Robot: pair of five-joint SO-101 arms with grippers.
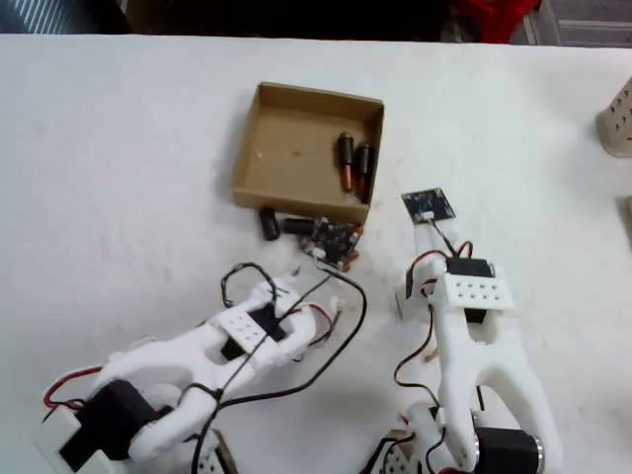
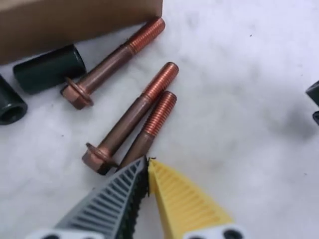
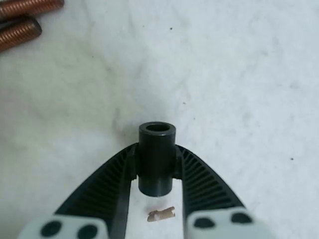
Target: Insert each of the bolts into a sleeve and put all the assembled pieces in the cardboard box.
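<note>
Three bolts (image 2: 130, 118), two sleeves (image 2: 50, 68) beside cardboard box (image 2: 75, 20)

A white matte tabletop (image 1: 118, 178), evenly lit.
Past its far edge at 12 o'clock lies a dark band (image 1: 296, 18), with a red plastic shape (image 1: 494, 14) at 1 o'clock and pale blue slats (image 1: 39, 14) at 11 o'clock.

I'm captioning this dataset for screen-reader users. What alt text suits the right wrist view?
A black sleeve is clamped between the jaws of the right gripper, its open end showing, over a white table. The threaded ends of two copper bolts lie farther off.
</note>
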